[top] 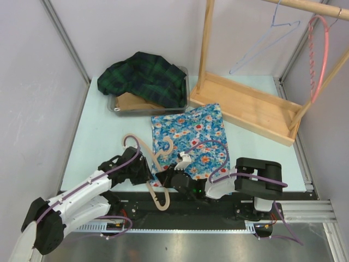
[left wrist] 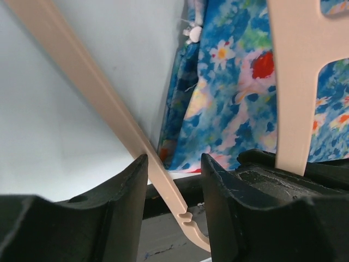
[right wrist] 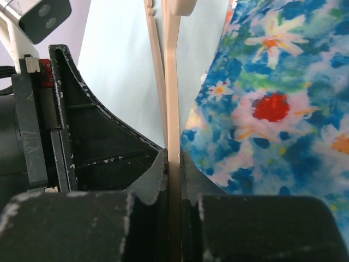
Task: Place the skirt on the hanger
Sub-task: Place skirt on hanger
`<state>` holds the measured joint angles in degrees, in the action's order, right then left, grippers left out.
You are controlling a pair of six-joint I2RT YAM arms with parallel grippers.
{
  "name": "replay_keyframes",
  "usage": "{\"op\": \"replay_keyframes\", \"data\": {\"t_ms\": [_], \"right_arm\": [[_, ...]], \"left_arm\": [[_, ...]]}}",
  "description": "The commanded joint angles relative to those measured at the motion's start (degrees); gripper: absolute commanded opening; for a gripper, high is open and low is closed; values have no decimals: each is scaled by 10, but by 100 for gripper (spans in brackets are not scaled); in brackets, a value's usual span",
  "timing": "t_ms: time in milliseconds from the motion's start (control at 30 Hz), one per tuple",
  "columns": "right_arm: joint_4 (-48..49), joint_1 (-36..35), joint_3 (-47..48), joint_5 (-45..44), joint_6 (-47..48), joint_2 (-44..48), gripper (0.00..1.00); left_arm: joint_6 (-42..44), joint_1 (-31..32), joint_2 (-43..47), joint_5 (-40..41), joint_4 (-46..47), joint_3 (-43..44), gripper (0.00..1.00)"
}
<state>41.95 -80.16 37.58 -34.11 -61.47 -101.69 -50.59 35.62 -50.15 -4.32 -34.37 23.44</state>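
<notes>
The blue floral skirt (top: 191, 134) lies flat on the table in the top view. A beige plastic hanger (top: 160, 197) lies at its near left corner, with its hook (top: 131, 140) pointing away. My right gripper (top: 173, 176) is shut on one bar of the hanger (right wrist: 173, 98), beside the skirt's edge (right wrist: 272, 109). My left gripper (top: 142, 170) is open. The hanger's other arm (left wrist: 103, 103) passes between its fingers (left wrist: 131, 185) and ends in a notched tip (left wrist: 188, 221). The skirt (left wrist: 234, 98) lies just beyond.
A grey bin (top: 112, 106) at the back holds a dark green plaid garment (top: 147, 76) and a flat brown piece (top: 133, 101). A wooden rack (top: 245, 103) stands at the back right with a lavender wire hanger (top: 267, 41) and a pink hanger (top: 319, 49).
</notes>
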Motion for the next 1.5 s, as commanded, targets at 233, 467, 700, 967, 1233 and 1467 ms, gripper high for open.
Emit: {"op": "replay_keyframes", "data": {"t_ms": [233,467,700,967,1233,1467], "right_arm": [[23,-2,-6,-20,7,-6,0],[2,2,-6,-23,5,2,0],[-4,9,-7,-18,-17,-6,0],[-5,12,-6,-17,-24,-10,0],[-26,26,-6,-33,19,8,0],[-6,15,-4,-65,114,16,0]], "left_arm": [[-34,34,-36,42,69,7,51],[-34,36,40,88,20,40,49],[-36,39,-4,60,66,13,44],[-37,44,-20,22,89,-12,30],[-27,51,-30,-7,54,10,0],[-21,52,8,0,-20,106,0]]}}
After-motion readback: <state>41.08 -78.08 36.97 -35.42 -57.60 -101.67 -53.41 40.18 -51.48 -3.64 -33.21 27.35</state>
